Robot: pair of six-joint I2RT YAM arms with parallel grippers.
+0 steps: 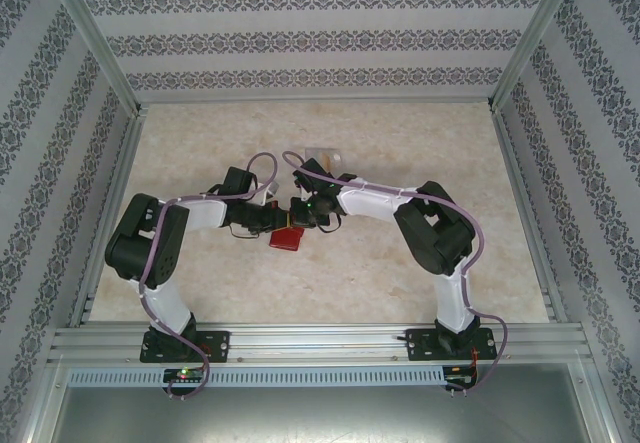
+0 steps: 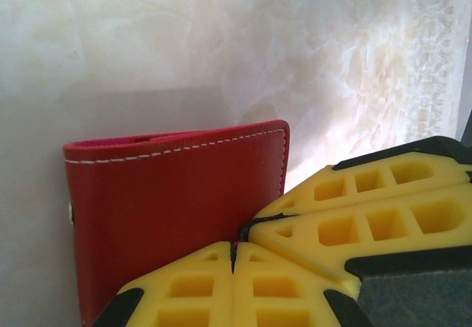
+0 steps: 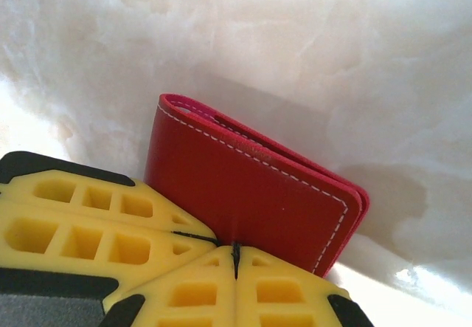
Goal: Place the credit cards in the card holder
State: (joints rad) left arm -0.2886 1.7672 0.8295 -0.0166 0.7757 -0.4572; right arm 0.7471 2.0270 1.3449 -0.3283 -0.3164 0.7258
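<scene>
1. Red wallet (image 1: 287,238) folded shut, at middle of pale table (image 1: 420,153), between both arms.
2. Left gripper (image 2: 233,247) and right gripper (image 3: 236,247) both clenched, tips against wallet's edge; left most likely grasps it, right unclear.
3. Probably near done: contents hidden, release remaining.

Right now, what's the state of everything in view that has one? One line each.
card holder, folded closed, red cover outward, pockets hidden, its edge at both grippers' tips.
left gripper, fingers almost closed, a slight gap; most likely they pinch the card holder.
right gripper, fingers pressed together, no gap; can't tell if they pinch the card holder.
</scene>
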